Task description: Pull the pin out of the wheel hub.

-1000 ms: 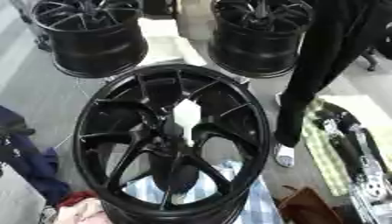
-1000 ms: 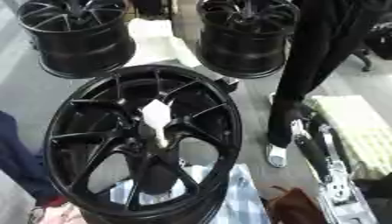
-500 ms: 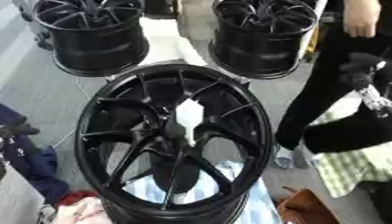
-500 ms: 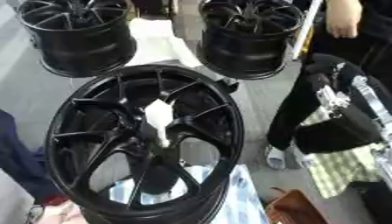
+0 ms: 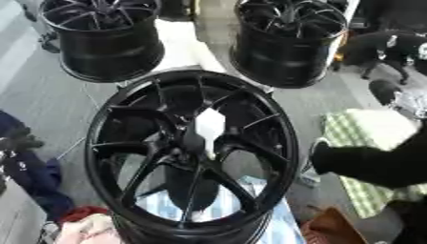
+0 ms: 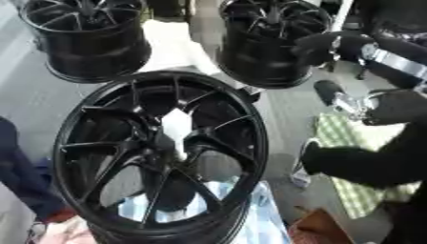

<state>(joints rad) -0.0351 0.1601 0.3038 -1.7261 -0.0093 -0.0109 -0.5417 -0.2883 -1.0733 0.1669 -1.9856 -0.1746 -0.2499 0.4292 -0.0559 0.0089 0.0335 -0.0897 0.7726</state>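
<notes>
A large black spoked wheel hub [image 5: 193,152] lies tilted in the middle of both views. A white pin [image 5: 208,126] stands in its centre bore. My right arm, black with silver joints [image 6: 390,58], comes in blurred from the right. Its dark end, which I take for my right hand [image 6: 323,159], hangs beside the back right hub, apart from the pin. The blur hides how the hand is set. My left hand shows at the left edge of the left eye view.
Two more black hubs stand behind, one at back left [image 5: 104,38] and one at back right [image 5: 288,40]. A green checked cloth [image 5: 367,143] lies at the right. Blue fabric [image 5: 37,186] lies at the left, and a light blue cloth [image 6: 250,214] under the hub.
My right arm has swung up from the lower right and is now beside the back right hub. The person in black at the right has moved, but a leg still shows. The pin has stayed in the hub.
</notes>
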